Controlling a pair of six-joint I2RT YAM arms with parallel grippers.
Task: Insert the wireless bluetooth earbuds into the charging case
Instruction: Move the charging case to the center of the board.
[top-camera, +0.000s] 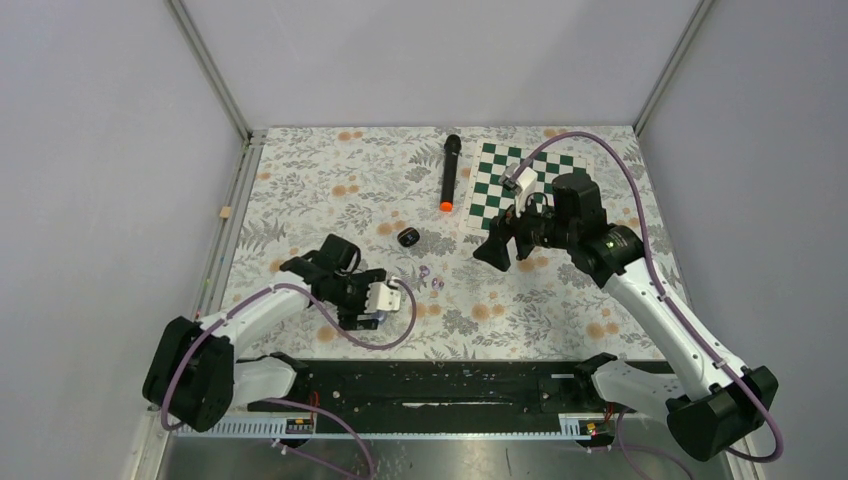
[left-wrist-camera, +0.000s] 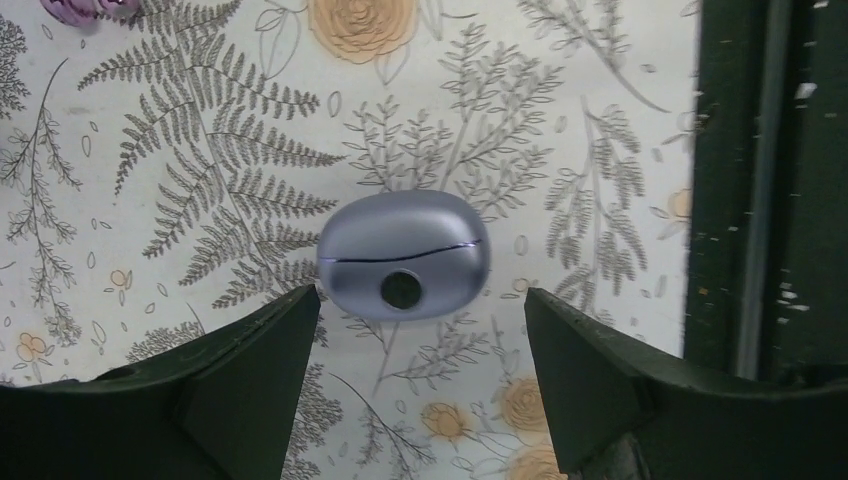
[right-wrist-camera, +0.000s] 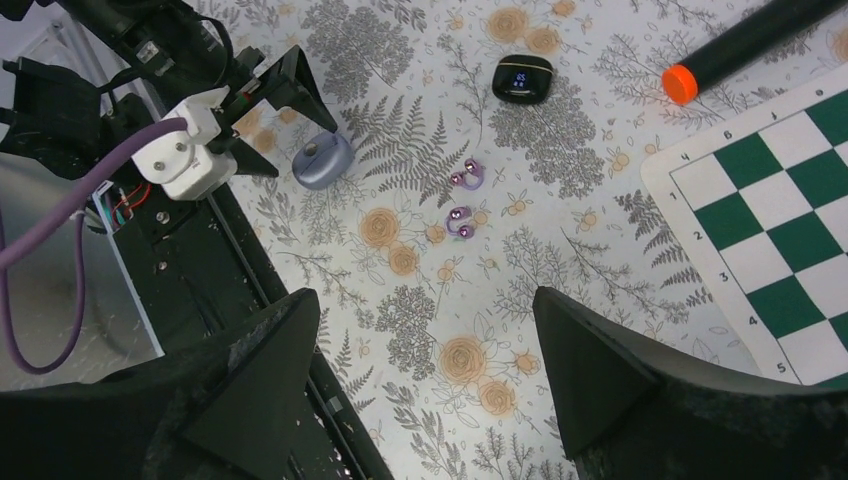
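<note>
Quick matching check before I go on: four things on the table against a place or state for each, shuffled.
1 lilac case
2 black case
3 microphone
4 lilac earbuds

a orange tip
b loose on the cloth
c shut, just ahead of the open left gripper
d lies between the earbuds and the microphone

Pairs: 1-c, 2-d, 3-a, 4-b.
</note>
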